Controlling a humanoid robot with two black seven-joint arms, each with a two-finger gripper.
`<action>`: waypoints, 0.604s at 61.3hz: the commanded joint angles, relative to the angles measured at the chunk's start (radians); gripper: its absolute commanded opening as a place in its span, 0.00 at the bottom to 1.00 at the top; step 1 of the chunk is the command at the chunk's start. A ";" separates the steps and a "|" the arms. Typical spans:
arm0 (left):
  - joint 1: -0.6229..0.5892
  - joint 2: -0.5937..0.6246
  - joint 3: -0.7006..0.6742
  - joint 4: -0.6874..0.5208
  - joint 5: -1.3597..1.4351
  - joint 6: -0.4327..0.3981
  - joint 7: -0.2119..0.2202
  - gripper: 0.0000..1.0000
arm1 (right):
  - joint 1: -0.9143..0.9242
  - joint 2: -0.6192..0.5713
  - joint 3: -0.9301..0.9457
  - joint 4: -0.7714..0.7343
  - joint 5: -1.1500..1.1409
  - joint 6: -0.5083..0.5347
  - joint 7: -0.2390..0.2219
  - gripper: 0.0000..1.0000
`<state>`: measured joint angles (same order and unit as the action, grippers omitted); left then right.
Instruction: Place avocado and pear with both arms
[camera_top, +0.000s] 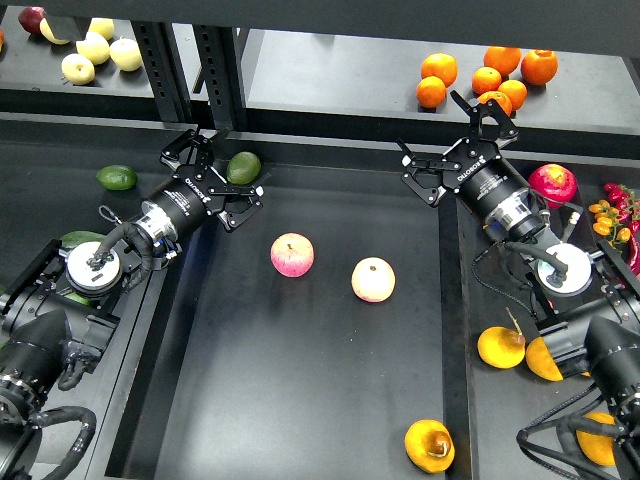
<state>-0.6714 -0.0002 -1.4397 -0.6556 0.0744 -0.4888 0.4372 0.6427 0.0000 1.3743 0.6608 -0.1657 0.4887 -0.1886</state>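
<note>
On the central black tray (300, 400) lie two pink-cream apples (292, 254) and the pear (429, 445); avocado (243, 167) sits between left gripper's (222, 175) spread fingers, right gripper (462, 142) spread, empty.

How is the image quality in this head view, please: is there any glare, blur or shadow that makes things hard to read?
In the head view, lighting is even and the focus is sharp; the black table shows faint sheen, no strong glare. The left gripper and right gripper, black on black, are low in contrast, though their open fingers remain readable. The avocado sits dim beside the left gripper; the two apples cast only soft shadows.
</note>
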 joint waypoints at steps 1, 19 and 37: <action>0.012 0.000 -0.036 -0.001 -0.008 0.000 -0.002 0.93 | 0.000 0.000 -0.001 0.005 0.000 0.000 0.001 1.00; 0.027 0.000 -0.038 -0.004 -0.088 0.000 -0.069 0.95 | 0.000 0.000 0.002 -0.001 0.000 0.000 0.000 1.00; 0.053 0.000 -0.036 -0.006 -0.093 0.000 -0.069 0.99 | 0.005 0.000 -0.049 0.011 0.000 0.000 -0.069 0.99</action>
<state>-0.6298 0.0000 -1.4774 -0.6598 -0.0188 -0.4888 0.3682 0.6427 0.0000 1.3705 0.6611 -0.1659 0.4887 -0.2097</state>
